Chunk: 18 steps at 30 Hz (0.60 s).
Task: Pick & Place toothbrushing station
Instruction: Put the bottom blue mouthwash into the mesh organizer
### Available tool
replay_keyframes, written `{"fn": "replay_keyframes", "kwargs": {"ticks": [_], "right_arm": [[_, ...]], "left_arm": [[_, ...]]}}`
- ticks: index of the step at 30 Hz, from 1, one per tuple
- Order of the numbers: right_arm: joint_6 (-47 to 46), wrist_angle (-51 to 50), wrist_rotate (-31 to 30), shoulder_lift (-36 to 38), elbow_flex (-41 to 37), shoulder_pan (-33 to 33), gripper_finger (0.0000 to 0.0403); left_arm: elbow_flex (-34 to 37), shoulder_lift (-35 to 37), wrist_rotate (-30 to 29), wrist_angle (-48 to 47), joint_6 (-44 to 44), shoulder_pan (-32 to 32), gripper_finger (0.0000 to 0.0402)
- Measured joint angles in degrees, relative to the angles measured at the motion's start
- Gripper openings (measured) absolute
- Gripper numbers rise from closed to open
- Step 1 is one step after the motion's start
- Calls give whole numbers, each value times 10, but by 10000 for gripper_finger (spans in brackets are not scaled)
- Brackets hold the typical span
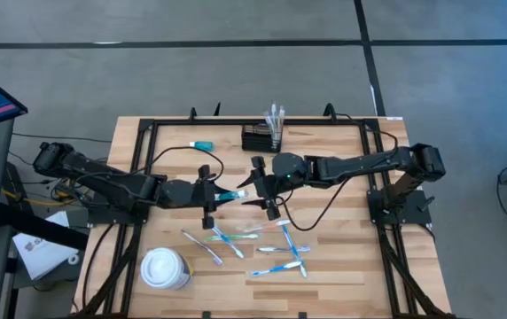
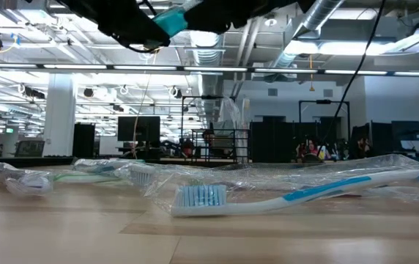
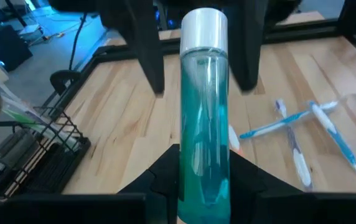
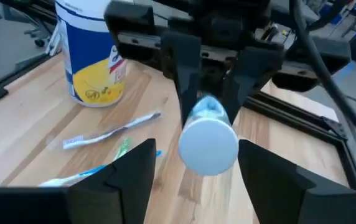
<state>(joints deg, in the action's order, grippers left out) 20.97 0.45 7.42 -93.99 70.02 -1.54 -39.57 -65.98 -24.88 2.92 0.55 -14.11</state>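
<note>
Working from the left of the table, the left gripper [image 1: 209, 197] is hovering above mid-table and clamping a clear teal tube [image 3: 204, 118] with a white cap, its fingers [image 3: 165, 177] pinched on the tube's lower body. Facing it, the right gripper [image 1: 255, 188] is holding its jaws spread wide on either side of the tube's capped end without touching it, gripping nothing, which looks like a handover in progress. Below them, loose toothbrushes [image 1: 282, 250] are lying scattered on the wood, with a white lidded tub nearer the front edge. The toothbrushing station [image 1: 261, 137] is sitting at the far edge, already holding a few upright items. Judging by this, most of the stocking is yet to be done.
</note>
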Motion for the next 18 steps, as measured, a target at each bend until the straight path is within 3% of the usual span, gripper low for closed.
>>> {"fn": "replay_keyframes", "kwargs": {"ticks": [18], "right_arm": [[1,28,0,1,1,0,204]], "left_arm": [[0,-40,14,66,-8,20,70]]}}
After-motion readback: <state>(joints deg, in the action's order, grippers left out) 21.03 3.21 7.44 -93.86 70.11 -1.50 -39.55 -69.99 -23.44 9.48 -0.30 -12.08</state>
